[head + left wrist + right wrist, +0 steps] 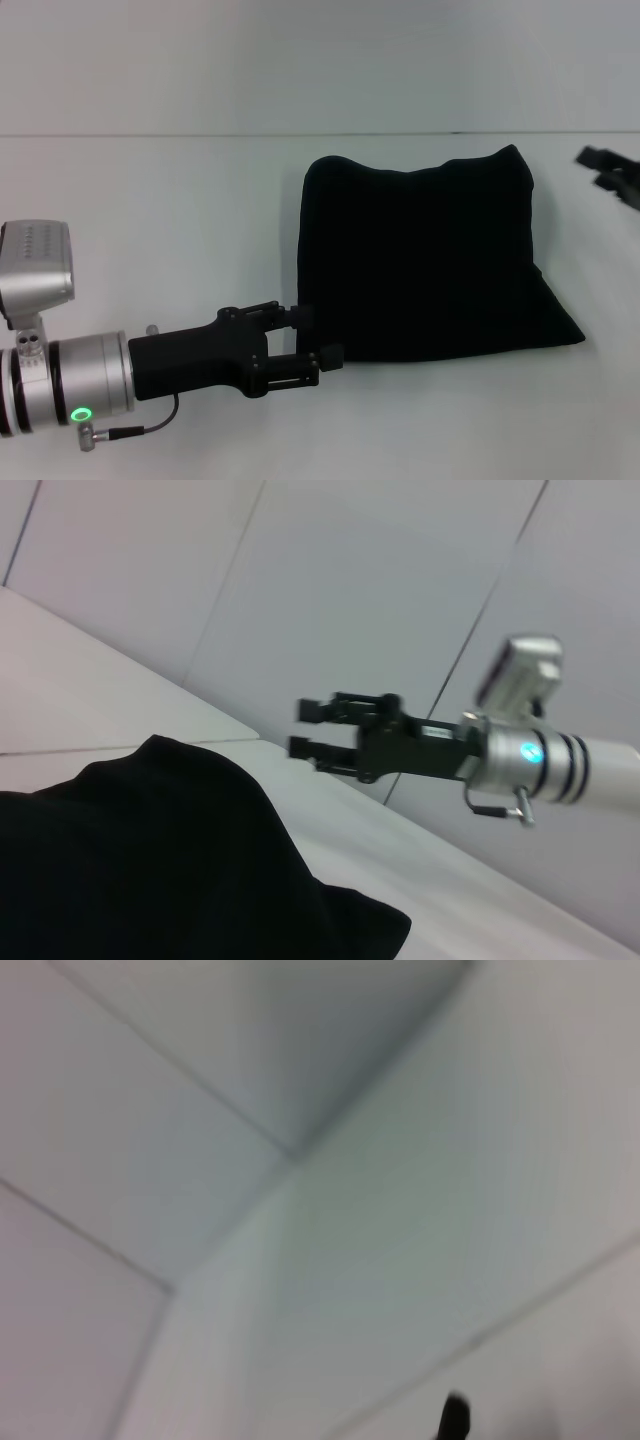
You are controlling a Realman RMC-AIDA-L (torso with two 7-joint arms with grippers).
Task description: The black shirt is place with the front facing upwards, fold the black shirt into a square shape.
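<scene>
The black shirt (pixel 425 260), folded roughly square, lies centre-right on the table (pixel 150 220). Soft, limp cloth; best pinched at corners. Left gripper (pixel 320 337) jaws open at its lower-left corner; right gripper (pixel 612 175) partly open, upper right.

Black shirt (pixel 425 260), folded to a rough, seemingly squarish bundle, flat on the table.

A: Any lettering readable from your side?

B: I can't read a single word. The black shirt (pixel 425 260) lies folded on the counter (pixel 150 220) showing only plain dark cloth to me.

A: Numbers or brand marks anywhere?

B: I see 0, on anything in view.
</scene>
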